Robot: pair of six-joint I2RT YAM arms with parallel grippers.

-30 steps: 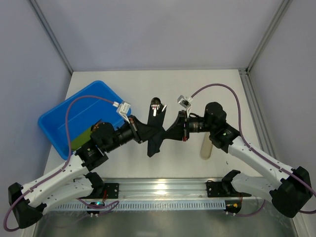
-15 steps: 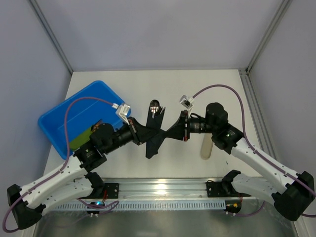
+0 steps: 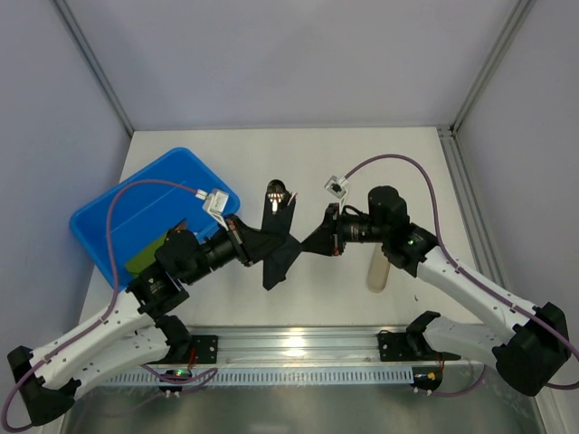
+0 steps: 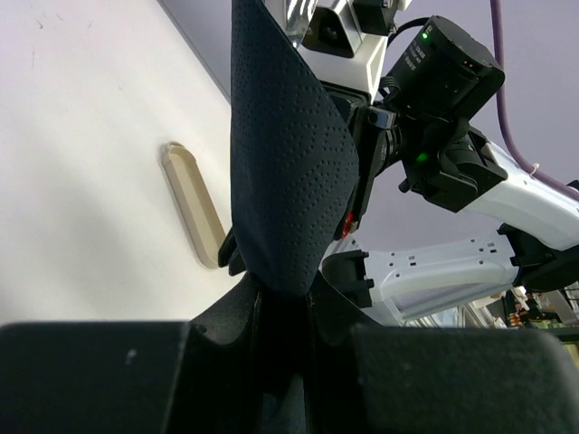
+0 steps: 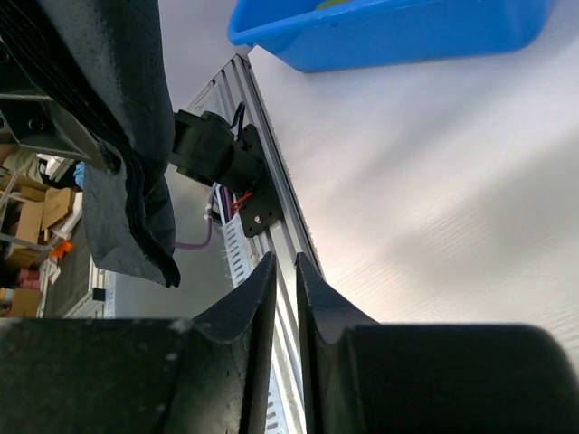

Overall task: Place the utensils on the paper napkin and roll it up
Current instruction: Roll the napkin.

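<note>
A matte white surface forms the floor of a small enclosure. Plain, pale grey-lavender walls close it at the back and on both sides. Slim aluminium posts rise at the two back corners. A slotted aluminium rail lies along the near edge. The light is soft and even, and the right wrist view shows a broad pale sheen on the surface. Beyond the rail in that view, cardboard boxes stand stacked in a blurred room.
</note>
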